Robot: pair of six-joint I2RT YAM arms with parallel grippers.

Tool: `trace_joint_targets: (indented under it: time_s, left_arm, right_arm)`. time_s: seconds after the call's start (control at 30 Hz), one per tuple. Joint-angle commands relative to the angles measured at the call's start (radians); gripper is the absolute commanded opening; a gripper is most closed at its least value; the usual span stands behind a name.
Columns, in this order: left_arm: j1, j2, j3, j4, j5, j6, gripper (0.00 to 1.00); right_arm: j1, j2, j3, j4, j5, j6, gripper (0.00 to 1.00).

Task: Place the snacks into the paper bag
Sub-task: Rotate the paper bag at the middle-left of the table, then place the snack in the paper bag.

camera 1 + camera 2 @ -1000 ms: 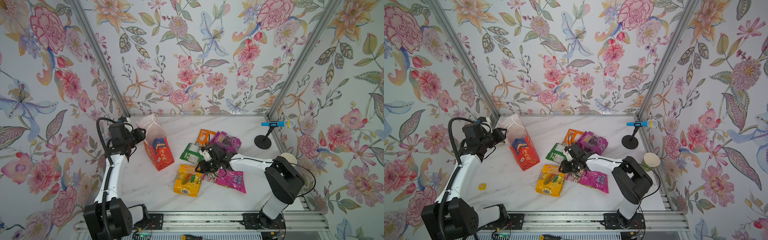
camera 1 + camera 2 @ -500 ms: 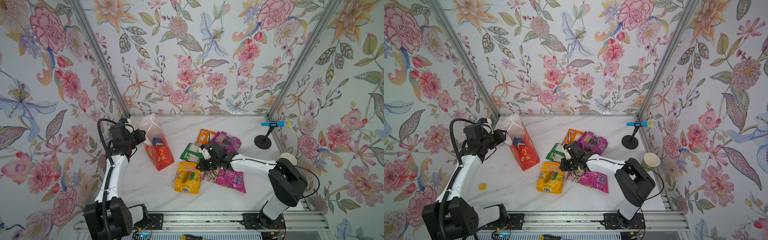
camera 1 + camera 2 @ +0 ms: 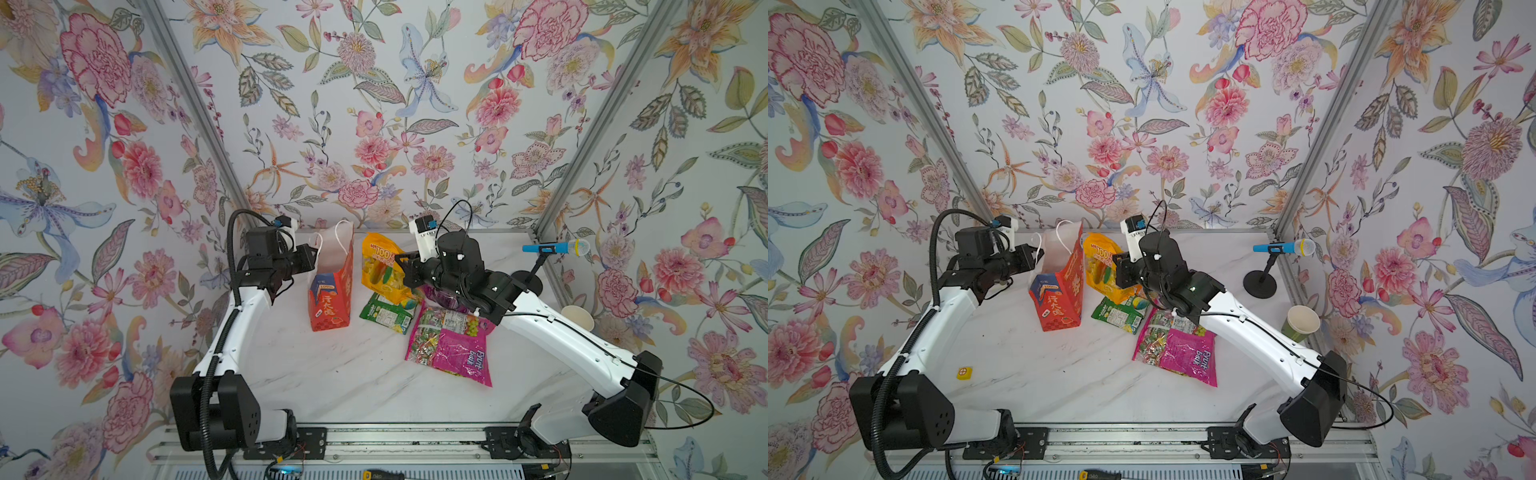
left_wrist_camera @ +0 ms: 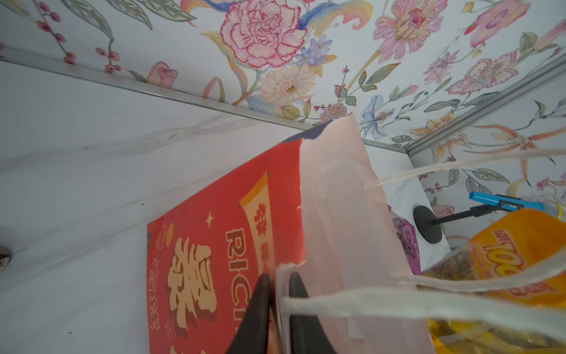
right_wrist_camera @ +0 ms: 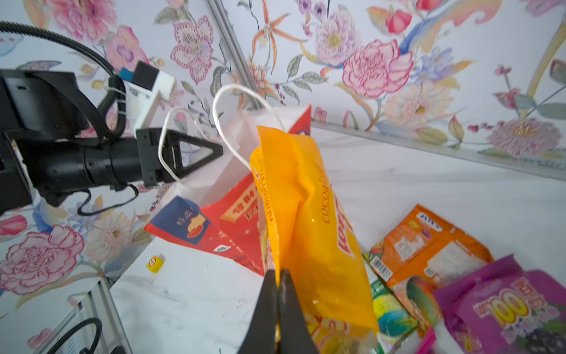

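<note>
The worktop looks different from a second ago: one packet is off it and the bag has been set straight. The bag leaned over before. Now it stands upright near the back wall with its mouth up, and the left jaws are narrowed onto the near rim, with the paper wall pinched between them in the left wrist view. That should keep the mouth steady and open for loading.

The magenta packet has not moved and lies flat in front of the pile.

The yellow packet lay flat at the front of the pile and is now in the air. It hangs upright just beside the bag's right wall, with its top about level with the mouth but not yet over it. The right jaws are closed tight on its edge.

The green packet, purple packet and orange packet are where they were on the worktop.

So the first load is under way. No packet can be seen inside the bag yet. The yellow one probably has to rise and cross the rim, clear of the cord handles.
</note>
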Motion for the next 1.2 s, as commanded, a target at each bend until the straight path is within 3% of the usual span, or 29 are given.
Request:
trace_joint_targets:
  time_s: [0.0, 0.23, 0.53, 0.73, 0.87, 1.0, 1.17]
  left_arm:
    - [-0.007, 0.011, 0.039, -0.037, 0.051, 0.054, 0.14]
    - [-0.007, 0.025, 0.074, -0.037, 0.12, 0.085, 0.12]
    - [-0.021, 0.036, 0.094, -0.015, 0.139, 0.069, 0.07]
    - [-0.021, 0.038, 0.083, -0.014, 0.115, 0.071, 0.1]
    - [-0.022, 0.042, 0.088, -0.015, 0.112, 0.071, 0.23]
    - [-0.021, 0.048, 0.109, -0.048, 0.076, 0.086, 0.63]
    - [-0.021, 0.06, 0.175, -0.152, -0.081, 0.142, 0.73]
  right_arm:
    - [0.003, 0.028, 0.122, 0.095, 0.079, -0.112, 0.0]
    - [-0.012, 0.054, 0.253, 0.15, 0.175, -0.248, 0.0]
    - [-0.057, 0.103, 0.401, 0.21, 0.112, -0.331, 0.0]
    - [-0.081, 0.162, 0.508, 0.218, 0.042, -0.333, 0.0]
    - [-0.089, 0.233, 0.649, 0.149, 0.029, -0.363, 0.0]
    - [-0.106, 0.267, 0.742, 0.125, -0.011, -0.357, 0.0]
    - [-0.109, 0.314, 0.819, 0.072, -0.045, -0.353, 0.0]
